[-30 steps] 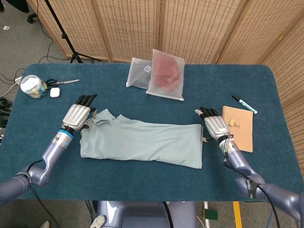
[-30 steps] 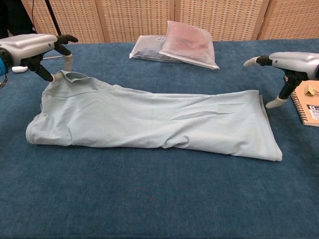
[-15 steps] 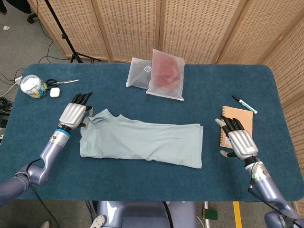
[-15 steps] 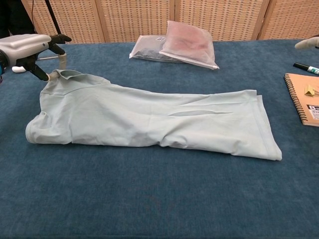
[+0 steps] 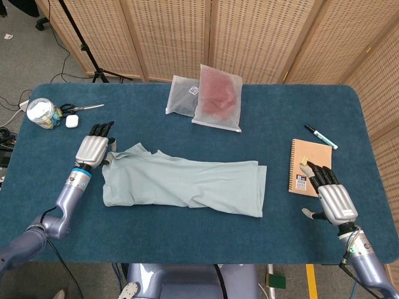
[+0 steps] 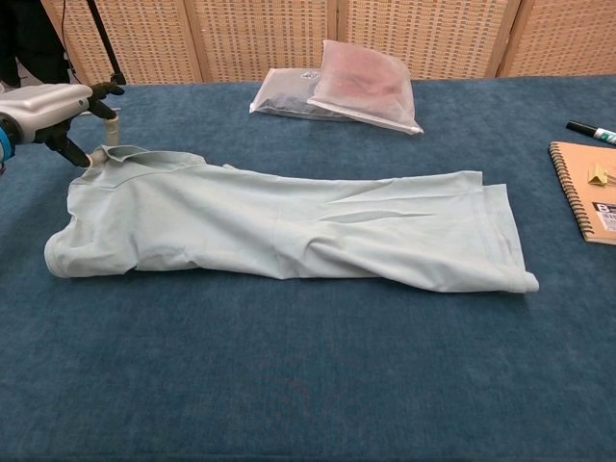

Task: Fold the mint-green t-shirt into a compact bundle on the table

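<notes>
The mint-green t-shirt [image 5: 184, 184] lies folded into a long strip across the middle of the table [image 5: 187, 240], collar to the left and hem to the right. It also shows in the chest view as the same t-shirt [image 6: 289, 226], its right hem slightly rumpled. My left hand [image 5: 93, 149] is at the collar, and in the chest view this left hand [image 6: 48, 101] pinches the collar edge between thumb and finger. My right hand [image 5: 333, 199] hovers with its fingers spread near the front right, well apart from the shirt and just below the notebook. The chest view does not show it.
Two plastic bags [image 5: 215, 96] with clothing lie at the back centre. A tan spiral notebook [image 5: 310, 163] with a clip and a marker [image 5: 321, 136] sit at the right. A jar [image 5: 41, 113], scissors [image 5: 84, 108] and a small white case [image 5: 72, 121] are at the back left.
My right hand left the hem and pulled back to the front right past the notebook. My left hand drew the collar leftward, and the whole shirt slid a little left.
</notes>
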`<state>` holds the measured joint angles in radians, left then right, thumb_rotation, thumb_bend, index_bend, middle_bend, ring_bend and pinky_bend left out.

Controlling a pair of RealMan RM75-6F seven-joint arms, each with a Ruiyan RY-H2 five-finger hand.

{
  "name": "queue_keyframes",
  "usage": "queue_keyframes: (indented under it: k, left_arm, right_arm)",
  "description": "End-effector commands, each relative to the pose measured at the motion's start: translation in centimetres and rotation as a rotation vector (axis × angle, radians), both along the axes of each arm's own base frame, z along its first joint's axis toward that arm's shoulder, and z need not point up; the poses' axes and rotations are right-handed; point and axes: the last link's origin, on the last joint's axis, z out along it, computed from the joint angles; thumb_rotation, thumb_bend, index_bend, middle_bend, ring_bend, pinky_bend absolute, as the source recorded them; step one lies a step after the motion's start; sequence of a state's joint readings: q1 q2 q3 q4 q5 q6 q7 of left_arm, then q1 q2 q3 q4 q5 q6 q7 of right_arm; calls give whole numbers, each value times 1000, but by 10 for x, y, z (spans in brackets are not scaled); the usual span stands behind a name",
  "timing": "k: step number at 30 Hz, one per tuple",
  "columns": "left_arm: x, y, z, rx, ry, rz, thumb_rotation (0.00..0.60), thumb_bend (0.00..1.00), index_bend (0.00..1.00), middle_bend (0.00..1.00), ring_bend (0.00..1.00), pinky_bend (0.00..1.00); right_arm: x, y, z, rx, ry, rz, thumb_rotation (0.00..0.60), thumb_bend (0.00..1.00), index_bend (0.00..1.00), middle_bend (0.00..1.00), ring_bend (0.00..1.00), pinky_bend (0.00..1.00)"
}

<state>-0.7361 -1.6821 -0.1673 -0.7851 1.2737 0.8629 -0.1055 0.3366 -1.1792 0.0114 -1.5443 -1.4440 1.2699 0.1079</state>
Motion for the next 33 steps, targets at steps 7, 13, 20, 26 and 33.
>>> queue_keyframes:
  k: [7, 13, 20, 26, 33]
  left_arm:
    - [8, 3, -9, 32, -107, -25, 600, 328, 0, 0, 0, 0]
    - [4, 0, 1, 47, -152, -60, 600, 243, 0, 0, 0, 0]
    - [-20, -29, 27, -24, -187, -161, 600, 321, 19, 0, 0, 0]
    - [-55, -66, 43, -131, -98, -204, 600, 400, 259, 0, 0, 0]
    - [-66, -76, 34, -178, -34, -214, 600, 412, 300, 0, 0, 0]
  right_arm:
    - [-1, 2, 0, 2, -2, 7, 600, 53, 0, 0, 0, 3]
    - [-1, 3, 1, 1, -4, 9, 600, 53, 0, 0, 0, 3]
    - [-1, 5, 2, -1, -8, 12, 600, 53, 0, 0, 0, 3]
    - [2, 6, 0, 1, -9, 18, 600, 53, 0, 0, 0, 3]
    - [4, 5, -4, 11, -2, 20, 600, 53, 0, 0, 0, 3]
